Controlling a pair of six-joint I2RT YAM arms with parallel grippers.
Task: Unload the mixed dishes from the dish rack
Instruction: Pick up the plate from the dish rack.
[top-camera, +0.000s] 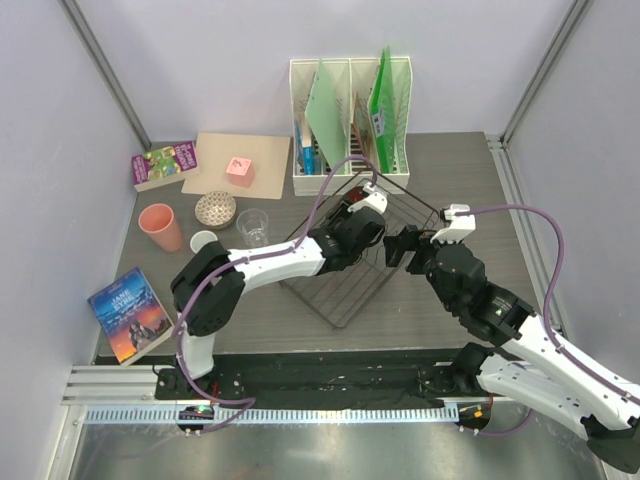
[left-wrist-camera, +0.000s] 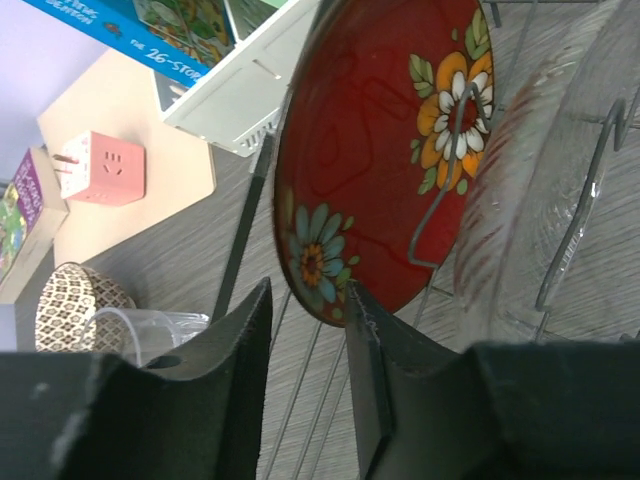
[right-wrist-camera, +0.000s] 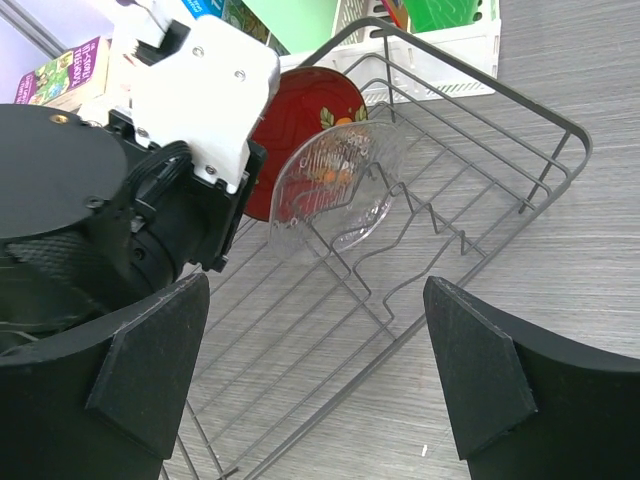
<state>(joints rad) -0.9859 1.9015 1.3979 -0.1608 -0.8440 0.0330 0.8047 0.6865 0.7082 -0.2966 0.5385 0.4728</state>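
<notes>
- red plate (left-wrist-camera: 370, 150) stands on edge between the prongs at the far left end of the dish rack (top-camera: 340, 295); upright slot leaves its rim free to pinch
- left gripper (left-wrist-camera: 307, 300) straddles the plate's lower rim, one finger on each face, jaws closing, not clamped yet; right finger looks to be touching the plate, hard to be sure
- judgement: step in hand is closing on the rim and lifting the plate out
- clear plate (right-wrist-camera: 335, 185) stands just beside the red one, on its right, also in prongs; risk of knocking it on the lift
- rest of the rack looks bare wire
- right gripper (right-wrist-camera: 315, 300) hovers at the rack's near right side, jaws wide apart, holding nothing; probably ready to steady the rack
- out on the table (top-camera: 450, 170), left of the rack: pink cup (top-camera: 160, 226), smaller cup (top-camera: 203, 241), drinking glass (top-camera: 252, 226), all upright, well apart from the rack
- patterned bowl (top-camera: 215, 208) near them, nothing seen inside
</notes>
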